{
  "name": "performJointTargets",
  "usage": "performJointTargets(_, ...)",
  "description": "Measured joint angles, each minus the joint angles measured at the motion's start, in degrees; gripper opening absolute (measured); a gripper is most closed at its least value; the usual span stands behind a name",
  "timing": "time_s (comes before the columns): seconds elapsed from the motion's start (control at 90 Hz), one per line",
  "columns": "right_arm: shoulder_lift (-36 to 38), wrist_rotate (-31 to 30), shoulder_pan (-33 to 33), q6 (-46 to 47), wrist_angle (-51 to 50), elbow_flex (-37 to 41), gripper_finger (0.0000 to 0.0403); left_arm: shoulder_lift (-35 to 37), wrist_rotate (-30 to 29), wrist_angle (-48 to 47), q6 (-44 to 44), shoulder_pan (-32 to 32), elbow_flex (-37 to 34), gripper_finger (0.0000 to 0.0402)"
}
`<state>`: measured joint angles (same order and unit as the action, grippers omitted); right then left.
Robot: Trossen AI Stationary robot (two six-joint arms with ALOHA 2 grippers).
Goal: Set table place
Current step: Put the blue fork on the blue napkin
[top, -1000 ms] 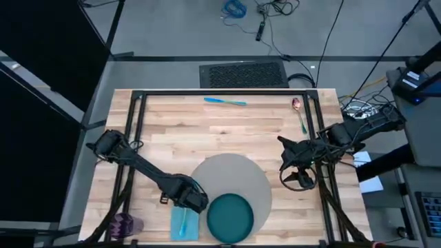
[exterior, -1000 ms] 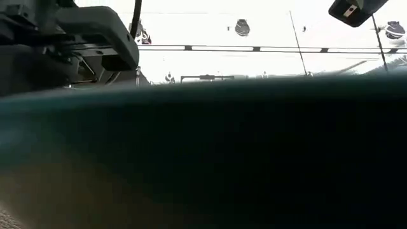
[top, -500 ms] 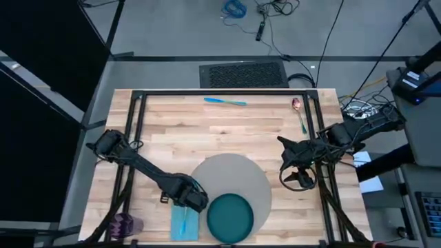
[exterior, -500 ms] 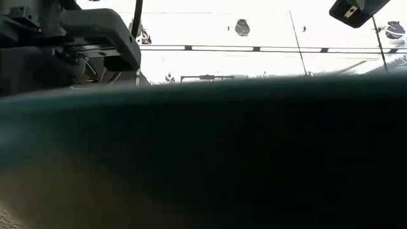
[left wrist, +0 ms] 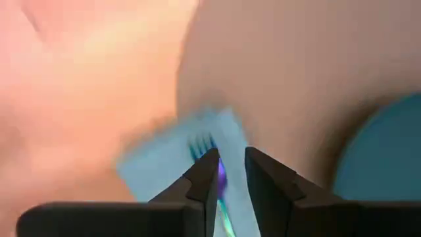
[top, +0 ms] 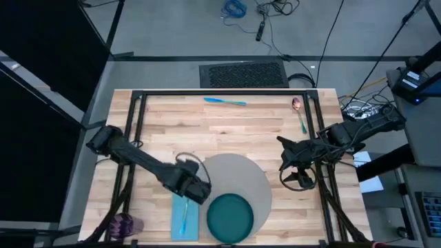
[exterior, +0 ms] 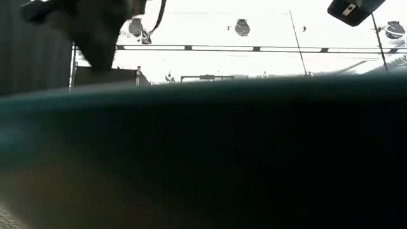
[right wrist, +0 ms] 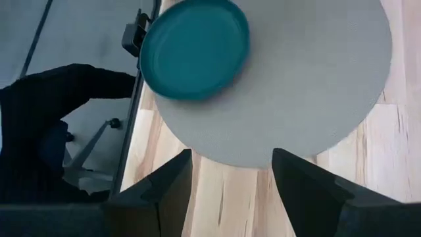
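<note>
- Working from the grey mat (top: 231, 184) as my landmark: far to its left, at the table (top: 207, 131) near corner, I see the purple cup (top: 126, 224), not yet in the setting.
- Just left of the mat lies the blue napkin (top: 184, 218) with a blue-handled fork (left wrist: 202, 146) on it, apparently set down.
- My left gripper (top: 196, 191) hovers over the napkin's far end, at the mat's left edge. In the wrist view its fingers (left wrist: 204, 176) stand slightly parted with the fork visible in the gap, not clamped on anything.
- To do this step well, I'd lift straight up so the fingers don't drag the fork or rumple the cloth.
- The teal plate (top: 230, 218) sits on the mat's near edge, off-centre.
- Beyond the mat, at the far edge, a blue-handled utensil (top: 224, 101) waits; farther right, a spoon (top: 298, 113).
- Right of the mat, my right gripper (top: 288, 160) waits, jaws wide apart and empty.
</note>
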<state>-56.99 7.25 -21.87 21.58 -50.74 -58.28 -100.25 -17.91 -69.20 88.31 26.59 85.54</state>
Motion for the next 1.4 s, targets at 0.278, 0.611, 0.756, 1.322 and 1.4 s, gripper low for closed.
performJointTargets(0.278, -0.4, 0.2, 0.0, 3.1, -0.8, 0.0, 0.0194, 2.5, -20.2, 5.0, -16.2, 0.0, 3.0, 0.0061)
performJointTargets(0.611, -0.5, -10.8, 1.1, 5.7, -0.9, 0.0, 0.0194, -0.7, -18.8, 9.7, -42.6, -3.7, 2.5, 0.0061)
performJointTargets(0.756, -0.5, -11.9, 3.6, 5.4, -0.9, 0.0, 0.0194, -0.7, -7.1, 16.2, -44.8, -4.8, -4.8, 0.0061)
performJointTargets(1.322, -1.1, -12.0, 6.5, 3.3, -0.4, 0.0, 0.0194, -0.9, 10.3, 25.4, -33.3, -3.7, -18.2, 0.0061)
performJointTargets(1.4, -1.1, -12.0, 6.5, 3.3, -0.4, 0.0, 0.0194, -0.9, 10.9, 25.3, -33.0, -3.2, -18.2, 0.0061)
